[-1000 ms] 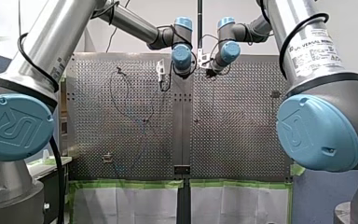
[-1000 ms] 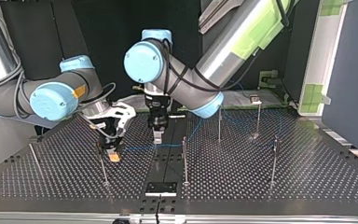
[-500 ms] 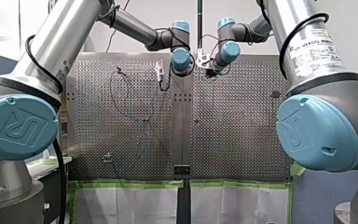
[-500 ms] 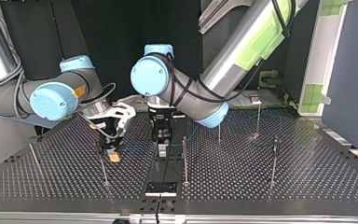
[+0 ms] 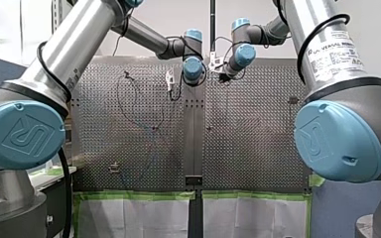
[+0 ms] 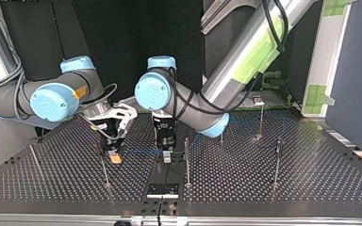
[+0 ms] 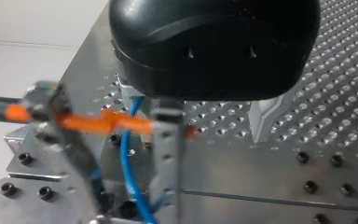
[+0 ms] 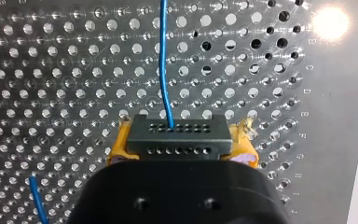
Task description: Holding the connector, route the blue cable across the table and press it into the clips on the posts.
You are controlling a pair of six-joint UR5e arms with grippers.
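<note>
Your right gripper (image 8: 182,150) clamps the connector (image 8: 176,135) near the worktop's (image 6: 311,179) edge opposite the arms. Whether the left gripper (image 6: 168,155) grips anything, I cannot tell. The blue cable (image 8: 164,60) looks thin and limp, so hold it close beside the post (image 6: 186,160).

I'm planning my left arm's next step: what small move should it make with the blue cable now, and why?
Probably shift my left gripper toward the post beside it, at the top view's right, carrying the blue cable up to the post's top. The cable runs straight from the connector held in my right gripper and passes beside that post, apparently not clipped.
</note>
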